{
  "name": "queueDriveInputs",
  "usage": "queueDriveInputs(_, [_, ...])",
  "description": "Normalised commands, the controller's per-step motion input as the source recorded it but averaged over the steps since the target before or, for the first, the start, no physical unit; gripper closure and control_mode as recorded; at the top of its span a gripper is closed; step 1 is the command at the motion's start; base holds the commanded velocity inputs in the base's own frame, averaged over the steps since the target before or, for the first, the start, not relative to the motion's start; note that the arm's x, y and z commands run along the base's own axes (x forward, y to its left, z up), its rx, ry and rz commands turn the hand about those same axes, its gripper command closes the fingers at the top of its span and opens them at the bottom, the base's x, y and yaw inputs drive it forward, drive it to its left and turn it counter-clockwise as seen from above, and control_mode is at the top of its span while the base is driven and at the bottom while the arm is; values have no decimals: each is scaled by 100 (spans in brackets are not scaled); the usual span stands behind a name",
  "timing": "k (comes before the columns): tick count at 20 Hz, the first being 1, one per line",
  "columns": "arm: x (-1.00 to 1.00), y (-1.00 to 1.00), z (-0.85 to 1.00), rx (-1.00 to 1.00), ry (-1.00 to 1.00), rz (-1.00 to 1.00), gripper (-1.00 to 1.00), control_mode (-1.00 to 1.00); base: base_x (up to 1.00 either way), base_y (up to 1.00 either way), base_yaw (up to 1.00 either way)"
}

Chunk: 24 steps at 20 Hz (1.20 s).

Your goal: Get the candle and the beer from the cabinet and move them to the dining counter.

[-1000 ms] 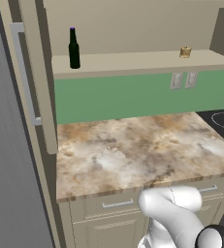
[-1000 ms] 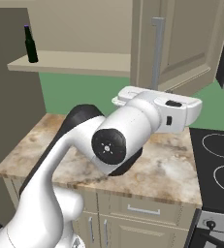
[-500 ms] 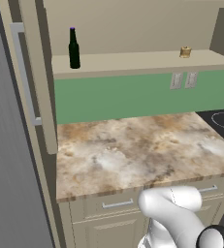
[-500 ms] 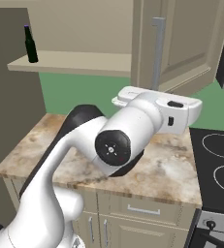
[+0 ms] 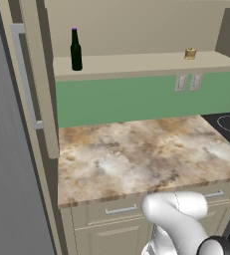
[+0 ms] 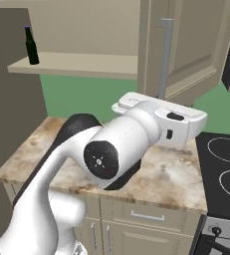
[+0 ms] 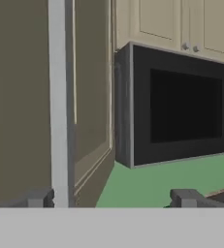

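The beer [image 5: 75,50] [image 6: 32,46] stands upright at the left end of the open cabinet's shelf [image 5: 136,63]. The candle [image 5: 189,53] sits on the same shelf, far to the right. My gripper [image 7: 112,198] is open, up at the cabinet's swung-out right door [image 6: 196,45] [image 7: 16,97]. The door's silver bar handle [image 6: 165,55] [image 7: 60,97] stands just inside the left fingertip [image 7: 38,197], with a wide gap to the right one. Nothing is held. The dining counter is out of view.
A stone worktop [image 5: 136,154] [image 6: 176,174] over beige drawers lies below the shelf. A black microwave [image 7: 181,101] hangs right of the open door, above a dark stove [image 6: 223,164]. The left cabinet door [image 5: 34,74] also stands open beside a tall grey panel.
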Motion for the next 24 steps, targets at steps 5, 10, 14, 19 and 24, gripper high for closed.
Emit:
queueDriveInputs(5, [-87,0,1,0,0,-10,-100,-100,0,0,0])
queueDriveInputs(10, [-62,39,0,0,-5,-3,-100,-100,0,0,0])
queueDriveInputs(14, [-10,81,0,0,-8,-7,-100,-100,0,0,0])
queueDriveInputs(19, [1,99,0,-1,-7,-16,-100,-100,0,0,0])
queueDriveInputs(24, [22,81,0,0,-5,-21,-100,-100,0,0,0])
